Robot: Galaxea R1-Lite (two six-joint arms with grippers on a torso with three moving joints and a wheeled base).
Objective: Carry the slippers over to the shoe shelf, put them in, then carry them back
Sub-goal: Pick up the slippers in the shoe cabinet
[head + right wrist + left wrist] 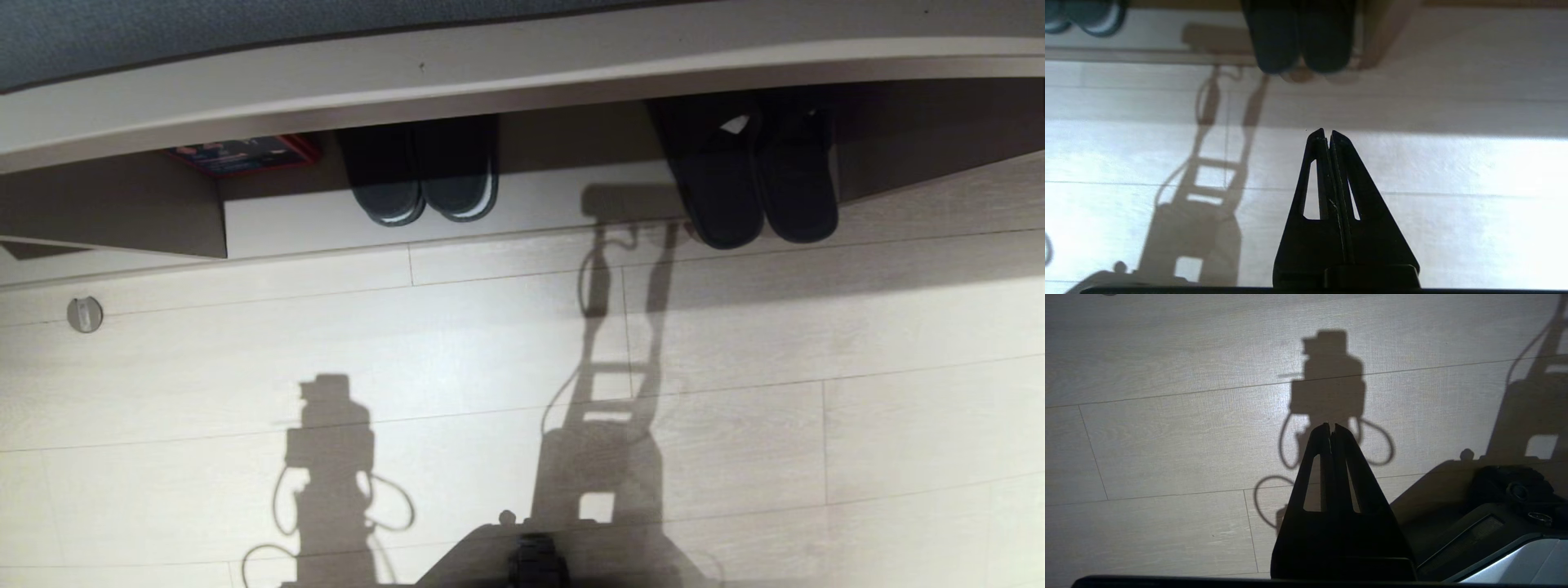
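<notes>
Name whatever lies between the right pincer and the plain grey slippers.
Only bare floor crossed by shadow, seen in the right wrist view, separates the shut right pincer from the slippers.

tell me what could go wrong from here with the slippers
1. The slippers lie at the right end of the pale base plank, toes sticking out past its edge; a nudge might tip them onto the floor.
2. A second, white-soled pair sits further left on the same plank; it could be grabbed by mistake.
3. The right gripper is shut, hanging over the floor short of the slippers; it must open before any pickup or it will only push them.
</notes>
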